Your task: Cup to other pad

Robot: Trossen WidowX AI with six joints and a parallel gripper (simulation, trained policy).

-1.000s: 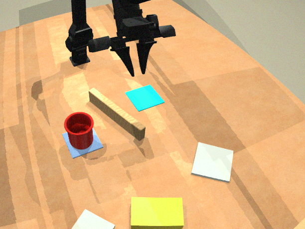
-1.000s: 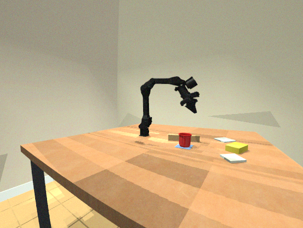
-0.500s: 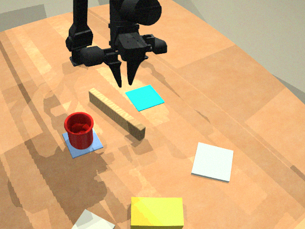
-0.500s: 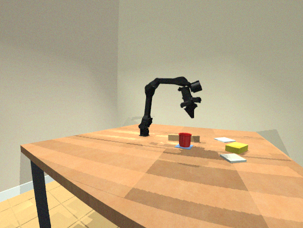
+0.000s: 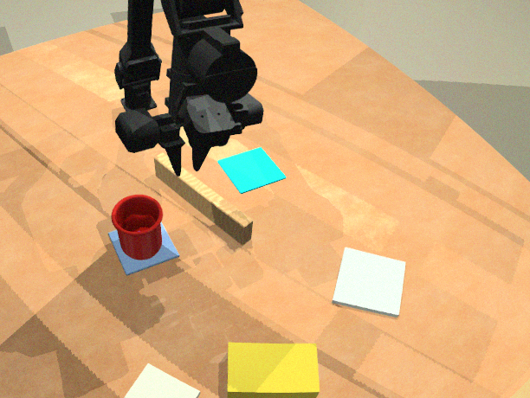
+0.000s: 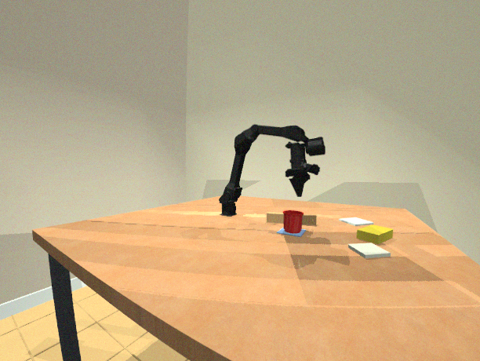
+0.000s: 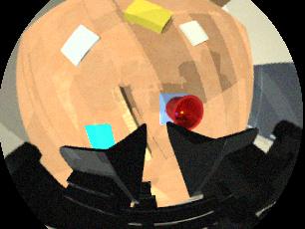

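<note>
Gripper [image 5: 188,171] [image 6: 300,196] [image 7: 156,125] partly open, nothing between the fingertips, well above the bench [image 5: 433,195] [image 6: 196,251] [image 7: 45,90]. Cup [image 5: 140,247] [image 6: 292,222] [image 7: 194,111] upright on the blue pad [image 5: 130,266] [image 6: 285,232] [image 7: 163,110], below and to the right of the gripper.

Handling, by judgement: likely light, stiff, perhaps slick on the smooth red wall. Expect marbles [image 7: 181,113] to roll with any tilt. Open wider, then take hold by opposite sides below the flared rim; squeeze moderately, keep level.

Texture: pale, streaky grain on the wood bar [image 5: 203,195] [image 6: 274,218] [image 7: 130,112], long and square-edged, beneath the gripper and between the pads. Lift high enough to clear it. Cyan pad [image 5: 252,170] [image 7: 101,135] flat, thin, matt-looking, below and left of the gripper; probably the goal. Yellow block [image 5: 273,368] [image 6: 374,233] [image 7: 148,15] boxy, plain-faced, well ahead of the gripper.

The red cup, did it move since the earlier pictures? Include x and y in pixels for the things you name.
No, the red cup [image 5: 140,242] [image 6: 292,222] [image 7: 191,116] still stands on the blue pad [image 5: 127,266] [image 6: 285,233] [image 7: 163,110], same spot beside the wooden bar [image 5: 203,196] [image 6: 274,218] [image 7: 128,112].
</note>
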